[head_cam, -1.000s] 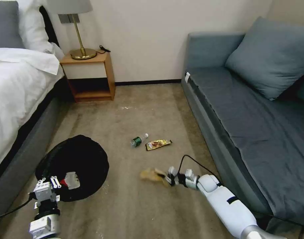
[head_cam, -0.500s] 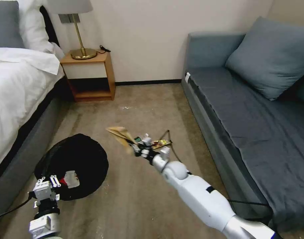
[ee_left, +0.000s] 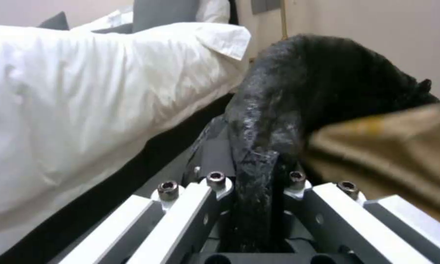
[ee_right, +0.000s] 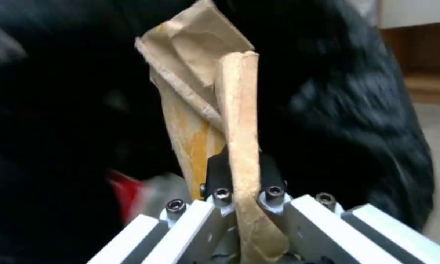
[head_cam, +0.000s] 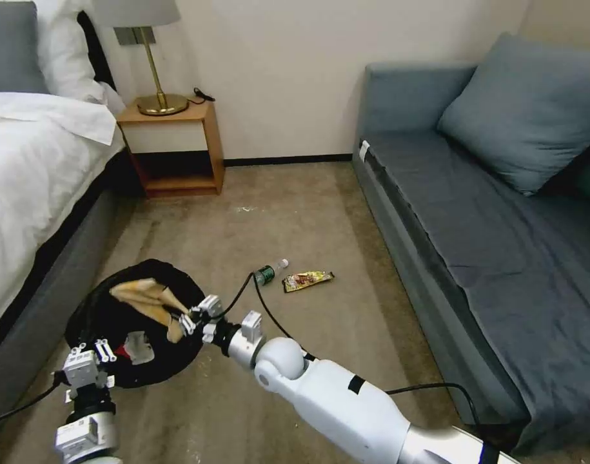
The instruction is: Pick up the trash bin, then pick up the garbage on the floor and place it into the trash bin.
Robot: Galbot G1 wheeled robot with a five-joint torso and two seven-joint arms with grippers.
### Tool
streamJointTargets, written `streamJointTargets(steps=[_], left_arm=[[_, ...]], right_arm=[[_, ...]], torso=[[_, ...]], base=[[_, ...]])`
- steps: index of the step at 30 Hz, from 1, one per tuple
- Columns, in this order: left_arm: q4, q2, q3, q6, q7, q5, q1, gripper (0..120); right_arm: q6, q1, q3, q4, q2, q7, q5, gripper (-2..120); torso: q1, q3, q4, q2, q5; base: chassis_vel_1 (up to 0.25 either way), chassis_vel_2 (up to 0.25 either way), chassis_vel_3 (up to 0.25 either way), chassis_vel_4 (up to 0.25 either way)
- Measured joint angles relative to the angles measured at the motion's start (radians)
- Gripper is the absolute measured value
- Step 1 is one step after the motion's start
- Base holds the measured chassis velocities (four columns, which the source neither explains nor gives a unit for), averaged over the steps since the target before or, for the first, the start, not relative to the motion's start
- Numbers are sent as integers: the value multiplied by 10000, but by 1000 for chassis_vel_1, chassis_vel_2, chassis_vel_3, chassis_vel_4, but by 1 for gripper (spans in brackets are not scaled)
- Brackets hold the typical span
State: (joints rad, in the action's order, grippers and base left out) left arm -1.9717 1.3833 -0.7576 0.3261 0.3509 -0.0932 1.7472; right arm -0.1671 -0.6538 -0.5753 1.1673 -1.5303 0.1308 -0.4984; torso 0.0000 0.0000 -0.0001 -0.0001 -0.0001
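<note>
While the left claw (head_cam: pixel 93 354) pinches the near rim of the trash bin (head_cam: pixel 140 322), its fingers closed on the black bag liner as the left wrist view shows, the right claw (head_cam: pixel 190 320) hangs just over the bin's right-hand edge, clamped on the tan paper (head_cam: pixel 145 298). That paper sticks out from the right claw toward the bed (head_cam: pixel 37 167), its long axis running across the bin's mouth, so nearly all of it lies above the black liner and not above the carpet (head_cam: pixel 295 219). My judgement is that letting go here would drop it inside. A red-and-white wrapper (head_cam: pixel 132 348) already lies in the bin, close to the left claw. Two pieces remain on the floor beyond the bin, toward the sofa (head_cam: pixel 501 212): the green-labelled bottle (head_cam: pixel 267 272) and, just beside it, the yellow-brown snack packet (head_cam: pixel 307 280). Both lie nearer the right arm than the left.
</note>
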Motion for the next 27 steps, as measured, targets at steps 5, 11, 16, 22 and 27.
streamJointTargets(steps=[5, 11, 16, 22, 27], left_arm=[[-84, 119, 44, -5, -4, 28, 35, 7], [-110, 104, -25, 0, -1, 1, 104, 7], [-74, 109, -40, 21, -4, -27, 74, 6], [60, 145, -37, 45, -4, -26, -10, 6], [181, 110, -108, 45, -10, -119, -123, 6]], right_arm=[[-214, 248, -75, -921, -497, -981, 1095, 0], [-256, 366, -209, -1284, -807, -1550, 1632, 19], [-302, 378, -280, -1248, -814, -1553, 1656, 38], [-378, 342, -291, -1020, -774, -1491, 1585, 61], [-481, 374, -240, -868, -625, -1170, 1384, 76]], torso=[[0, 0, 0, 0, -1], [0, 0, 2, 0, 0], [0, 0, 0, 0, 0], [-1, 0, 1, 0, 1], [0, 0, 0, 0, 0]], base=[[0, 0, 0, 0], [0, 0, 0, 0], [0, 0, 0, 0], [0, 0, 0, 0], [0, 0, 0, 0]])
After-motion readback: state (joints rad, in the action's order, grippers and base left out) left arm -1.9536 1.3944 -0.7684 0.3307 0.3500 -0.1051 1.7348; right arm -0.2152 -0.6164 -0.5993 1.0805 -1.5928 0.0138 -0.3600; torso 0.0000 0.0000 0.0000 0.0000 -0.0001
